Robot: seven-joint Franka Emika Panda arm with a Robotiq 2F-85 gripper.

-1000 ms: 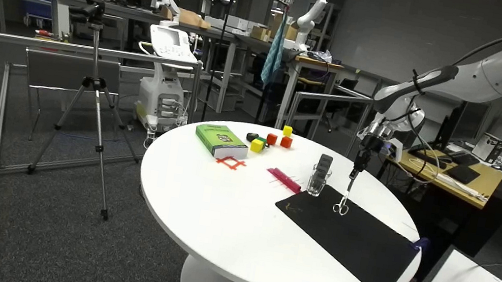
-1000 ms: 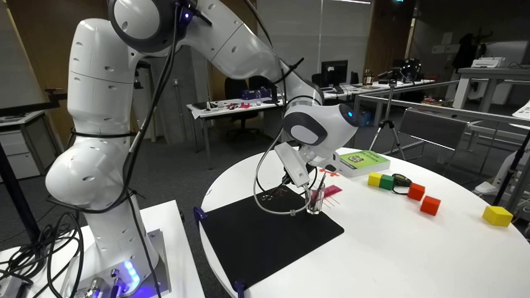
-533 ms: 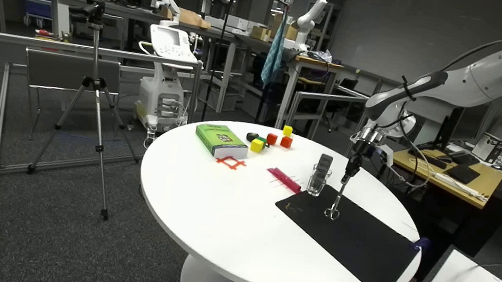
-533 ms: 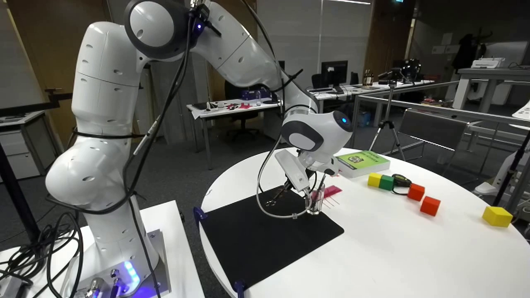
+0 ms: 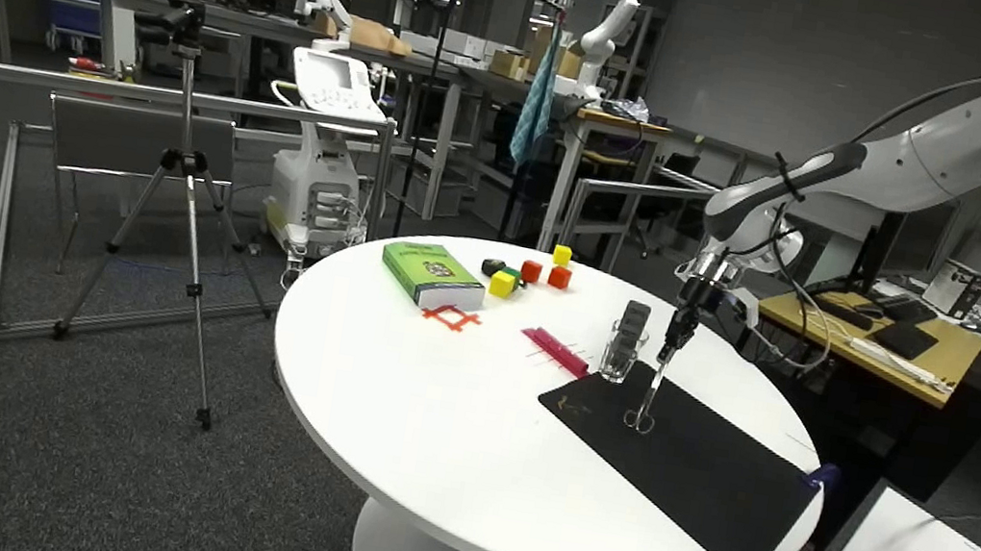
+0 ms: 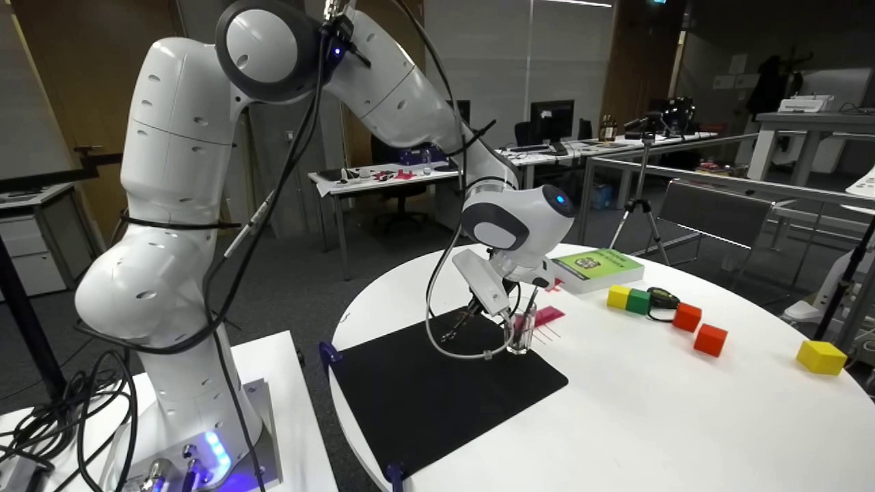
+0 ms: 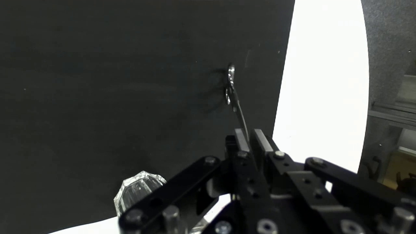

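Your tool (image 7: 248, 132) points steeply down, jaws barely parted, and the scissors (image 7: 238, 109) run out from between its pads (image 7: 262, 140); can't tell if you're squeezing them. They're below your tool, slanting, ring handles (image 7: 231, 74) lowest, over the black mat (image 5: 705, 463) (contact with it unclear). Near your tool, the clear glass (image 5: 617, 364) stands at the mat's edge with a dark grey piece (image 5: 634, 321) in it. Further out on your round white worktop (image 5: 392, 416): pink strip (image 5: 555, 351), green book (image 5: 432, 277) with a red lattice (image 5: 466, 319) just beside it, then yellow, red and green cubes (image 5: 502, 284).
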